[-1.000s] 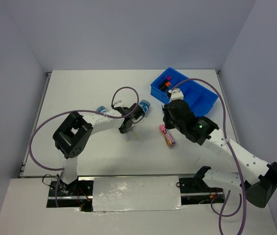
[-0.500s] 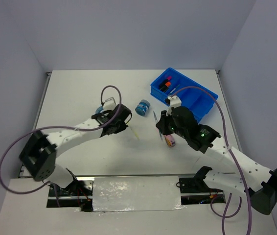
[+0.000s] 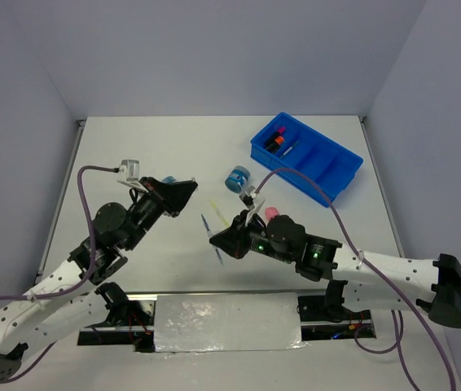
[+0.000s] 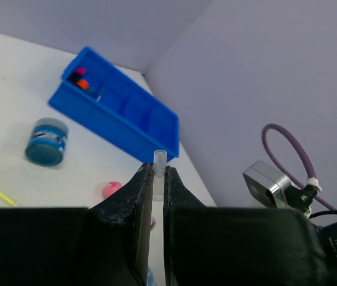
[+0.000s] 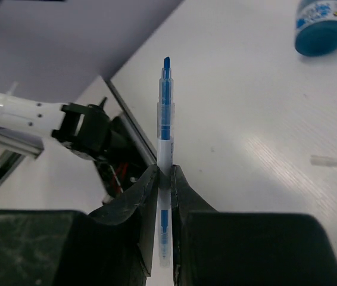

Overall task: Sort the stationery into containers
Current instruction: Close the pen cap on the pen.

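So, top view: left gripper (image 3: 183, 189) is lifted off the desk (image 3: 133, 147) on the left side, pointing right; whatever it holds is too small to make out from here. Right gripper (image 3: 216, 239) is held well above the desk's front centre, clamped on a thin blue pen (image 3: 206, 221) that sticks out past both sides of the fingers. Yellow pen (image 3: 219, 212) lies flat just behind it. Pink-gold cylinder (image 3: 270, 213) is beside the right wrist, partly hidden by the arm. One blue tub (image 3: 237, 177) lies on its side between the grippers and the tray (image 3: 328, 175). The tray is at the far right, angled, with highlighters (image 3: 277, 138) in its far-left end compartment; the other compartments look bare from here. Left wrist view: fingers are closed on a tiny clear piece (image 4: 159, 159), held upright with its top poking above the tips. The tray, the tub and the pink cylinder end are all in the background, well apart from the gripper. Right wrist view: jaws pinched together on the blue pen near mid-barrel, with the tip pointing away from the camera. The tub is at the top right, and a tiny white piece (image 5: 326, 161) lies loose on the desk to the right.
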`<state>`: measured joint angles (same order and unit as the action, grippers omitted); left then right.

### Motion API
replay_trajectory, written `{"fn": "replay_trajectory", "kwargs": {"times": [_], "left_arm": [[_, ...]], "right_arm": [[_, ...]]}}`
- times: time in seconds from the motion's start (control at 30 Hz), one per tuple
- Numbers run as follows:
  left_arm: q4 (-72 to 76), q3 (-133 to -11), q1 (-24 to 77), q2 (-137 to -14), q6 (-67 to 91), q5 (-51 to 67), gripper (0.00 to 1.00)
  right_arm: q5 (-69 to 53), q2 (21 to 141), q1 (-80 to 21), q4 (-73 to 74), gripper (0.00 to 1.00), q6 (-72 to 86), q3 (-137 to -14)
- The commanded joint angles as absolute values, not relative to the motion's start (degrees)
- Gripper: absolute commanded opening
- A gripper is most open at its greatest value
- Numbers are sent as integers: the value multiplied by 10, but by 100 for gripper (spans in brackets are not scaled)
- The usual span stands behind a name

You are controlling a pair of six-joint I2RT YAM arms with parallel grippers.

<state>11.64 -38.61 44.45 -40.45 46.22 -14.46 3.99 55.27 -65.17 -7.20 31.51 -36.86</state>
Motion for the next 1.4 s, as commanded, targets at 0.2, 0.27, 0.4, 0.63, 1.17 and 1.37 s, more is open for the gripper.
{"fn": "replay_trajectory", "kwargs": {"times": [0.2, 0.27, 0.4, 0.63, 1.17, 1.37], "left_arm": [[258, -362, 447, -361, 468, -11, 0], [259, -362, 447, -359, 477, -9, 0], [269, -359, 447, -359, 488, -4, 0], [257, -356, 447, -362, 490, -8, 0], [262, -354, 447, -370, 497, -4, 0], [265, -356, 447, -376, 497, 6, 0]], "right_arm": [[183, 535, -743, -213, 0, 282, -388], [198, 527, -751, -220, 0, 268, -384], [214, 517, -759, -208, 0, 253, -391], [239, 516, -765, -185, 0, 235, -408], [250, 537, -765, -173, 0, 230, -432], [248, 543, -764, -170, 0, 229, -439]]}}
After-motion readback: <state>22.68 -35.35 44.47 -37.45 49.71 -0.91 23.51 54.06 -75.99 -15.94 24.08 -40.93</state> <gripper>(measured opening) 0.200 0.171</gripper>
